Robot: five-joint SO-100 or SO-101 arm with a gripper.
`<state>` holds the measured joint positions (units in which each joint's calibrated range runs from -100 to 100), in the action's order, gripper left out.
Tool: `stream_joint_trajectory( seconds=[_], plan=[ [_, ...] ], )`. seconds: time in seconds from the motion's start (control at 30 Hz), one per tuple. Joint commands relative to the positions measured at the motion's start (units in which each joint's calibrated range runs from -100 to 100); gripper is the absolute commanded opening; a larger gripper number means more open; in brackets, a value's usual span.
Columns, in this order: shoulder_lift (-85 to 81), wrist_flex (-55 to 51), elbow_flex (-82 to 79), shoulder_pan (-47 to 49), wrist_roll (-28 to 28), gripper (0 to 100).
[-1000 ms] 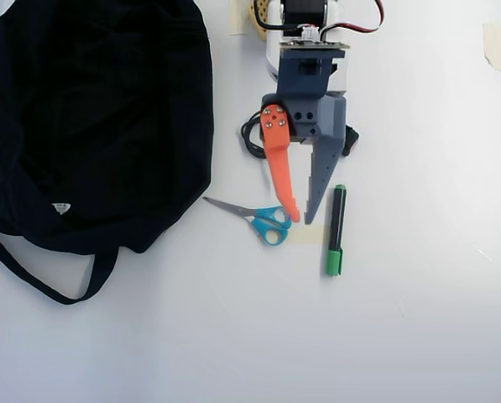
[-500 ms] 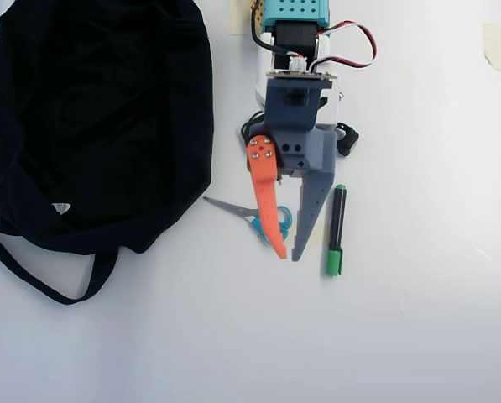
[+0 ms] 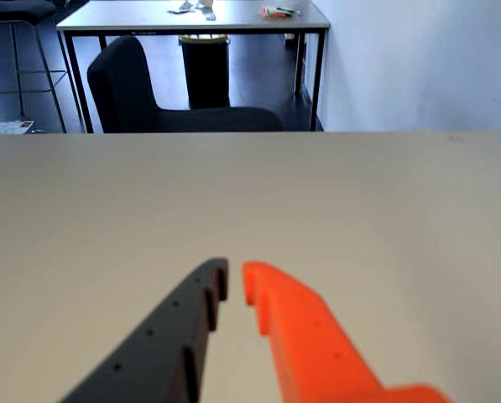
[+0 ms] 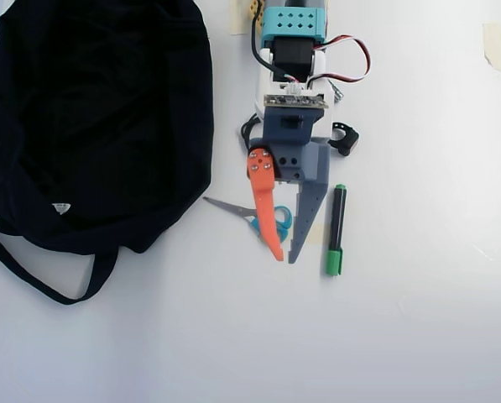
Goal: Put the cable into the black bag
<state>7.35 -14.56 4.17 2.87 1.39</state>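
The black bag lies floppy at the left of the overhead view, its strap trailing toward the bottom and a small white tag near its lower edge. A thin black curve peeks out beside the arm's wrist; it looks like part of the cable, and the rest is hidden under the arm. My gripper points down the picture over the table, to the right of the bag. Its orange and grey jaws stand almost together with nothing between them. In the wrist view the gripper hovers over bare table.
Scissors with a blue handle lie under the gripper. A green marker lies just right of it. A small black ring strap sits right of the arm. The wrist view shows a chair and a far table past the table edge.
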Motion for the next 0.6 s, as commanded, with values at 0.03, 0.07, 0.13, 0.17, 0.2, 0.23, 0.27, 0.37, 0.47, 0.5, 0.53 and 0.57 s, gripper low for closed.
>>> stream_joint_trajectory(
  seconds=[0.03,0.07,0.13,0.17,0.2,0.23,0.27,0.37,0.47,0.5,0.53,0.57],
  plan=[
    [-6.02,-8.18,1.22,0.05,-0.4,3],
    [-7.6,-11.28,1.13,0.05,-0.4,3],
    [-10.83,-17.49,0.51,0.35,-0.4,3],
    [-12.41,-20.76,0.42,0.57,-0.4,3],
    [-13.74,-23.95,0.42,0.72,-0.4,3],
    [-14.82,-27.13,0.42,0.8,-0.4,3],
    [-15.73,-30.06,0.42,0.8,-0.4,3],
    [-17.31,-37.73,0.42,0.8,-0.4,3],
    [-18.14,-44.7,0.42,0.87,-0.19,3],
    [-18.3,-46.51,0.42,0.8,-0.34,3],
    [-18.47,-48.32,0.42,0.72,-0.19,3],
    [-18.55,-50.3,0.42,0.57,-0.13,3]
  ],
)
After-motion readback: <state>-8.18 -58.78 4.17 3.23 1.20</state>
